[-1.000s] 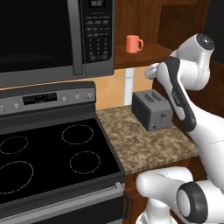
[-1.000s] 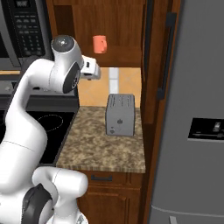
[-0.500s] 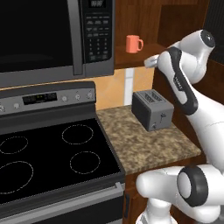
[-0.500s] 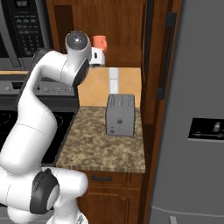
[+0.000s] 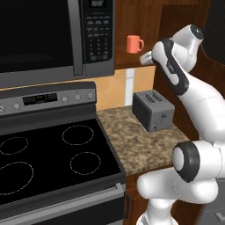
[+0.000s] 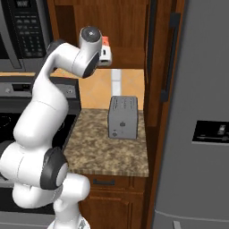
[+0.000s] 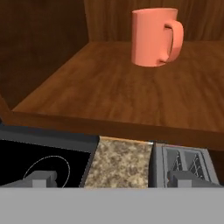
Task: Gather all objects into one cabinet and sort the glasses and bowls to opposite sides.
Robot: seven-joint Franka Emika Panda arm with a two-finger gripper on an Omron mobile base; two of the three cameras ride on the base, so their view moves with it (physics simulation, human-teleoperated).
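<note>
A coral-orange mug with a loop handle stands upright on the bottom shelf of the open reddish-brown wooden cabinet. It is the one of the glasses in sight; the bowls are out of view. My gripper hovers just in front of the shelf's edge and slightly below the mug, open, with nothing between its fingertips. From the left the gripper sits right of and below the mug. From the right my arm covers most of the mug, beside the gripper.
A grey toaster stands on the speckled counter under the cabinet. The black microwave hangs to the left over the stove. The cabinet door, with its black bar handle, stands open beside the grey fridge.
My hand has risen and moved in towards the cabinet shelf and the mug. The jaws have stayed open and the mug has not moved.
</note>
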